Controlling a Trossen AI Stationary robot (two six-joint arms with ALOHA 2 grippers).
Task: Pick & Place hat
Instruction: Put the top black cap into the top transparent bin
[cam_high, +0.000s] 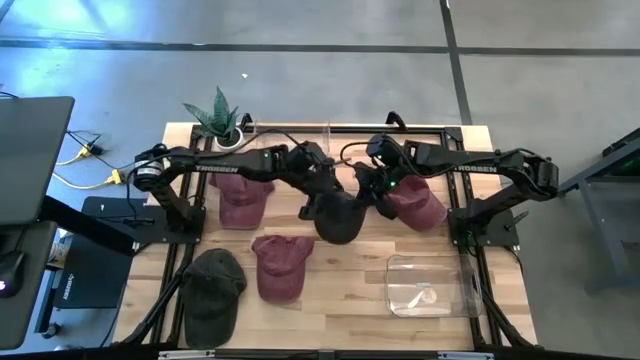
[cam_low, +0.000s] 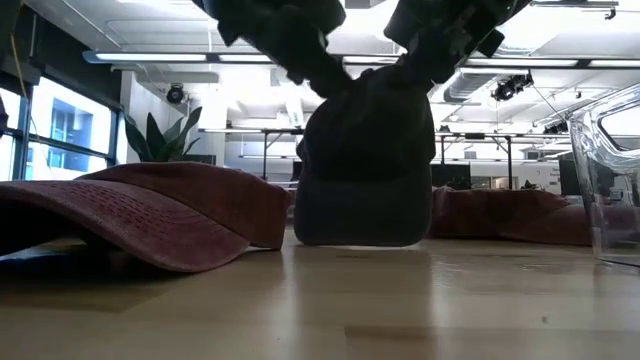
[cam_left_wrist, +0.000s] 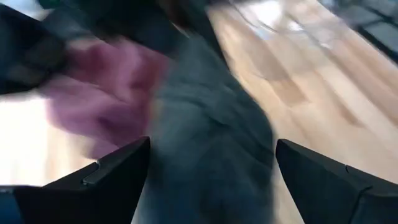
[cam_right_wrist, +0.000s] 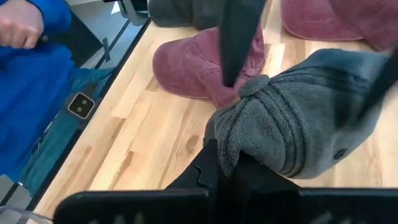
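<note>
A dark grey hat (cam_high: 336, 216) hangs over the table's middle, between my two grippers. My right gripper (cam_right_wrist: 231, 169) comes from the table's right and is shut on the hat's cloth. Coming from the left, my left gripper (cam_left_wrist: 211, 180) is open, one finger on either side of the hat's crown (cam_left_wrist: 211, 143). In the low view the hat (cam_low: 362, 160) hangs upright below both arms, and its lower edge (cam_low: 355, 243) reaches down to the tabletop. My right gripper pinches a bunched fold at the grey hat's edge (cam_right_wrist: 244, 144) between its two fingers. It slants down from the table's right side, and the hat hangs below and ahead of the fingers. My left gripper stands open around the crown; I cannot tell whether its fingers (cam_right_wrist: 239, 43) touch the cloth.
Maroon hats (cam_high: 418, 206) lie at the left (cam_high: 241, 201), near the middle front (cam_high: 281, 266) and on the right under my right arm. A dark green hat (cam_high: 213, 291) lies front left. A clear container (cam_high: 425, 286) stands front right, a plant (cam_high: 222, 120) at the far left. A person in blue (cam_right_wrist: 31, 87) stands beside the table.
</note>
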